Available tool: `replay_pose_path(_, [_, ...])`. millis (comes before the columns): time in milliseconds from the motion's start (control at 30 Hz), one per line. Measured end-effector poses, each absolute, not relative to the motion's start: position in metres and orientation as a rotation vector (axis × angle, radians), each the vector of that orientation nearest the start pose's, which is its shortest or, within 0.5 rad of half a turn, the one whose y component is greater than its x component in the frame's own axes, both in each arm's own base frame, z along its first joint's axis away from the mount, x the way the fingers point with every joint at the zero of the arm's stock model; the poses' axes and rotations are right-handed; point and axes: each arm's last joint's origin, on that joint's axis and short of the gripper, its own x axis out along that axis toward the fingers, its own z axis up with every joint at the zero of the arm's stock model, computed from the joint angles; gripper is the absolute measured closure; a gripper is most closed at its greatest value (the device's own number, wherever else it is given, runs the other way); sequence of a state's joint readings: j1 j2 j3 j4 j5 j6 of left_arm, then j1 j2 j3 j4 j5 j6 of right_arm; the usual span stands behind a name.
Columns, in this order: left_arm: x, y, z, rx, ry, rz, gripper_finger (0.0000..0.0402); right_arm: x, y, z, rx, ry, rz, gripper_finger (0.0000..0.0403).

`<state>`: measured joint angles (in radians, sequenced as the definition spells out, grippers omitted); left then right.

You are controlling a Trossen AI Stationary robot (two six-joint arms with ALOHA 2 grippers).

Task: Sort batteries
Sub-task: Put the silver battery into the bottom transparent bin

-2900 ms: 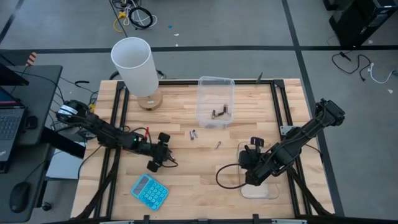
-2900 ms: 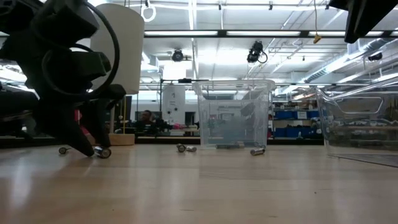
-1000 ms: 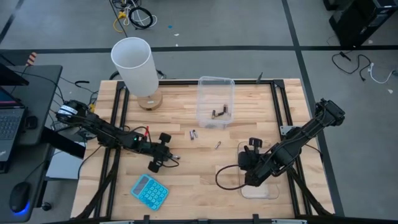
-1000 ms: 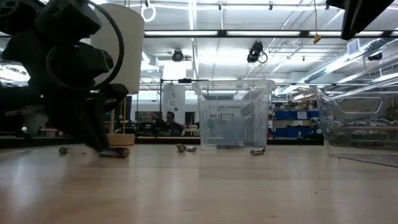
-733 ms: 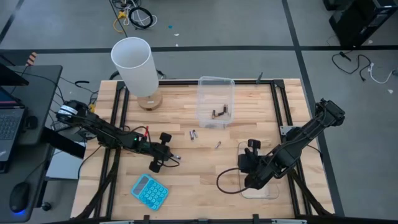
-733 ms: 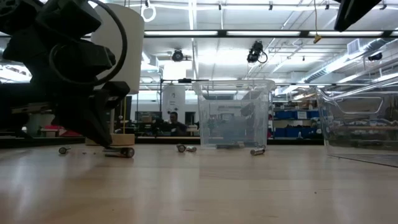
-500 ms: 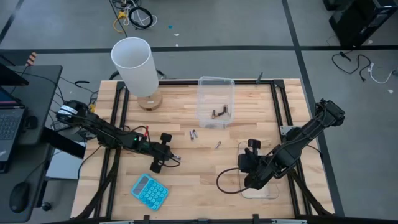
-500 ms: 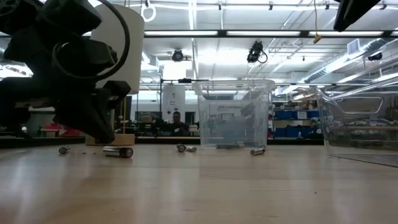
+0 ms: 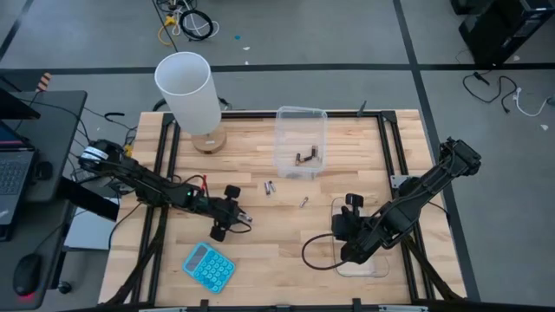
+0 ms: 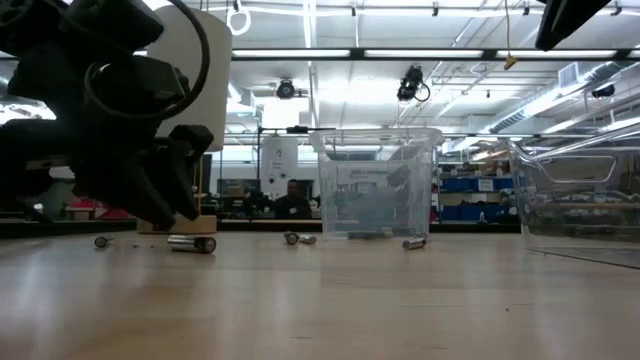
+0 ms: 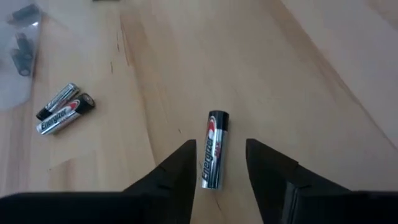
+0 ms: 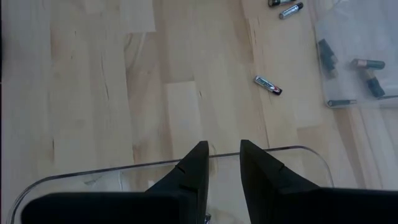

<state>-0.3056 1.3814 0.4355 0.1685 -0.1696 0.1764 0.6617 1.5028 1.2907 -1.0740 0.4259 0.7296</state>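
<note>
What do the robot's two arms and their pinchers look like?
Both arms are dark, thin and jointed. The left gripper and right gripper each have two flat, black, wedge-shaped fingers. A black cable loops beside the right arm, and the left arm shows a small red bit.

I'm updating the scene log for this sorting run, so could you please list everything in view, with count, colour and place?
battery by the left gripper: one, silver and black, lying on the table between the open fingers, not held
pair of batteries: two, silvery, mid-table, side by side
lone battery: one, silvery, right of the pair
batteries in the far tub: a few, dark; exact count unclear
far tub: one, clear, at the far edge
near tub: one, clear, near right
calculator: one, blue, near left
lamp: one, white shade on a wooden base, far left
table: one, light wood
left gripper: open, low over the battery
right gripper: over the near tub's rim
</note>
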Motion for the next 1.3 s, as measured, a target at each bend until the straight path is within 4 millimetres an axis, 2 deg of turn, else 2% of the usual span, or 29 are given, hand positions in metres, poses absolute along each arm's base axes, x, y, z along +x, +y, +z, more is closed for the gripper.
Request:
replay_pose_path(333, [0.228,-0.066,0.115,0.329,0.698,-0.201,0.0260,0.229,0.163,0.284,-0.011,1.076,-0.199,0.0325])
replay_pose_path(567, [0.220,-0.064,0.098,0.290,0.649,-0.182,0.0261,0.229,0.163,0.284,-0.011,1.076,-0.198,0.0325])
replay_pose_path(867, [0.208,-0.060,0.087,0.229,0.632,-0.160,0.0265,0.232,0.163,0.284,-0.020,1.062,-0.181,0.0325])
replay_pose_path(1000, [0.205,-0.059,0.085,0.223,0.637,-0.158,0.0295,0.233,0.164,0.285,-0.026,1.043,-0.175,0.0325])
replay_pose_path(1167, [0.204,-0.058,0.084,0.225,0.637,-0.155,0.0367,0.233,0.164,0.285,-0.031,1.034,-0.179,0.0325])
replay_pose_path(1300, [0.205,-0.059,0.085,0.208,0.613,-0.147,0.0368,0.233,0.164,0.285,-0.037,1.031,-0.181,0.0325])
